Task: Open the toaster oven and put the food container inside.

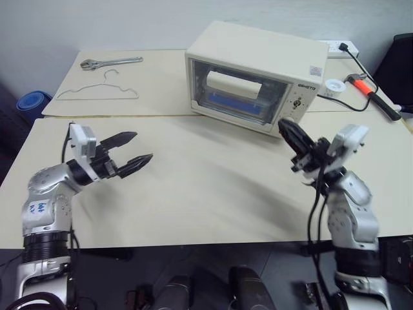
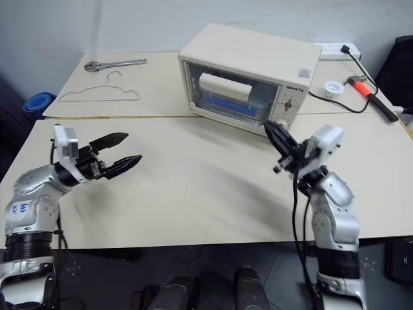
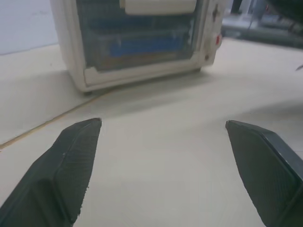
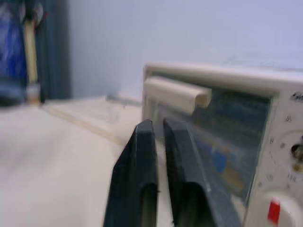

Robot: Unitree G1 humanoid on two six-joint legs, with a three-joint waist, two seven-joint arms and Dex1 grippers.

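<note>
The cream-white toaster oven stands at the back of the table with its glass door closed and the bar handle across the top of it. Through the glass I see the food container inside, showing as a blue strip. My left gripper hovers over the table's left side, open wide and empty, pointing toward the oven. My right gripper is raised just in front of the oven's knob panel, its fingers only a slit apart with nothing between them.
A wrench and a wire hanger lie at the back left. A hammer with an orange grip, a small tape roll and a power strip with its cable sit right of the oven.
</note>
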